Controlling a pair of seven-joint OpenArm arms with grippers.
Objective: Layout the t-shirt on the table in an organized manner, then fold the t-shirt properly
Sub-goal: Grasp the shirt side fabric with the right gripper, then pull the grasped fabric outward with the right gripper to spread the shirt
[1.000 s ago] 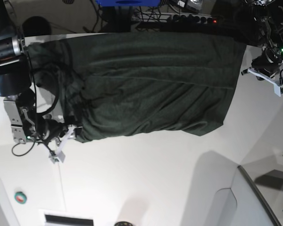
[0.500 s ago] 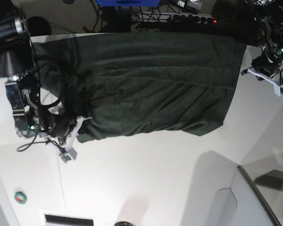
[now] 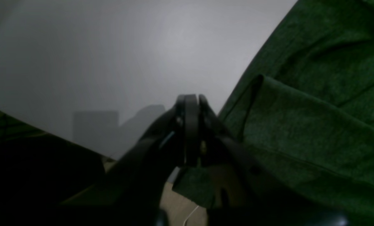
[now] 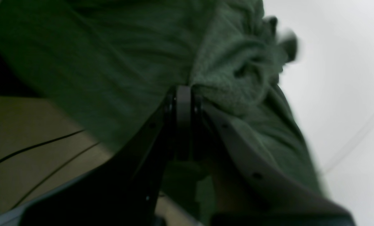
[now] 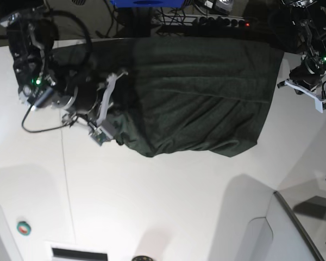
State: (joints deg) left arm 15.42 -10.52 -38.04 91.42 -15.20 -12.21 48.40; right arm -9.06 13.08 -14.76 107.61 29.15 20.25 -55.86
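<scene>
Shirt (image 5: 201, 98) is spread over the desk's (image 5: 168, 206) far edge. Right pincer (image 4: 182, 94) is clamped on bunched cloth at the shirt's left end. Left pincer (image 3: 190, 103) is closed, nothing gripped, just beside the shirt's right edge.

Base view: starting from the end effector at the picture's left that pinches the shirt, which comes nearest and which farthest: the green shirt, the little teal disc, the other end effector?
1. The t-shirt: nearest, bunched in the right end effector itself, at the picture's left.
2. The teal disc: farther, on the table near the lower left corner.
3. The left end effector: farthest, at the right edge, beside the t-shirt's far side.
</scene>
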